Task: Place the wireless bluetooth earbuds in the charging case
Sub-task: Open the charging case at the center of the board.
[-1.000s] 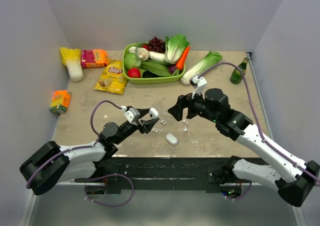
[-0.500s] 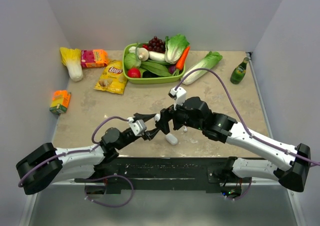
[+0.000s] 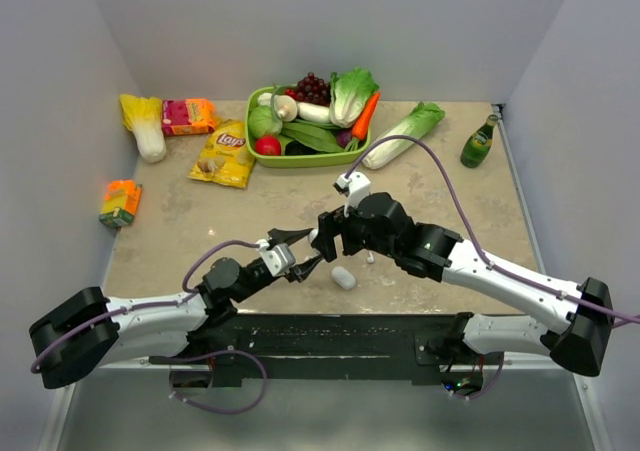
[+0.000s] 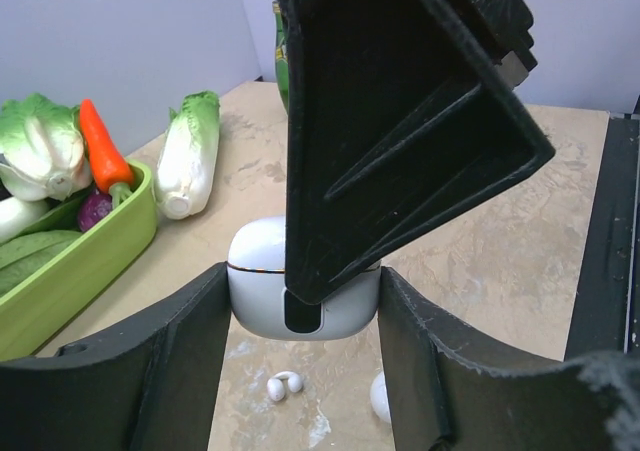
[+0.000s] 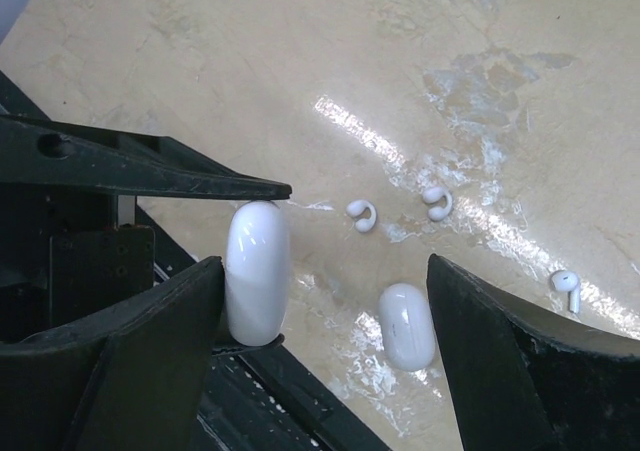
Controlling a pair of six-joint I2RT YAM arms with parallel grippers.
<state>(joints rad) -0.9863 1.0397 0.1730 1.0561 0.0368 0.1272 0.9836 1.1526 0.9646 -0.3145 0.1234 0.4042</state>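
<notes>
Earbuds (image 5: 360, 214) lie on the table (image 5: 250, 71) under the spread right gripper (image 5: 325, 266).

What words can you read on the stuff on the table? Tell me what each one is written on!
"Lay's": on the yellow chip bag.
Pink and orange box: there is print, but it is too small to read.
Orange carton: the print is too blurred to read.
Green bottle: the label is too small to read.
No other writing can be made out.
</notes>
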